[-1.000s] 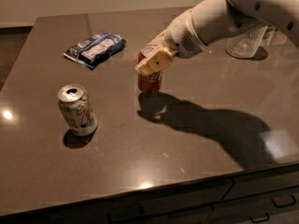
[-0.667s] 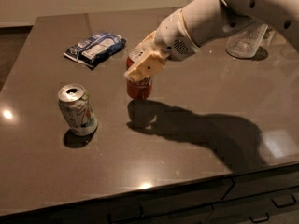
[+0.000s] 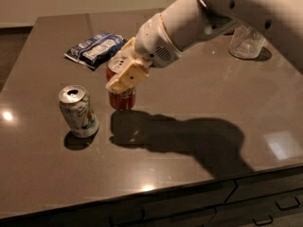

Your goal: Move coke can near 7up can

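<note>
The red coke can [image 3: 122, 97] stands upright just right of the 7up can [image 3: 78, 111], a white and green can with an open silver top, standing on the dark table [image 3: 199, 98]. A small gap separates the two cans. My gripper [image 3: 124, 74] reaches in from the upper right and is shut on the coke can near its top, its tan fingers [image 3: 127, 78] covering the can's upper half. The can's base is at or just above the table; I cannot tell which.
A blue and white snack bag [image 3: 97, 48] lies behind the cans. A clear glass [image 3: 245, 42] stands at the back right. The table's front edge runs along the bottom, with drawers below. My arm casts a large shadow right of the coke can.
My gripper has carried the coke can to the left and toward the front, closer to the 7up can. The 7up can and the bag have not moved.
</note>
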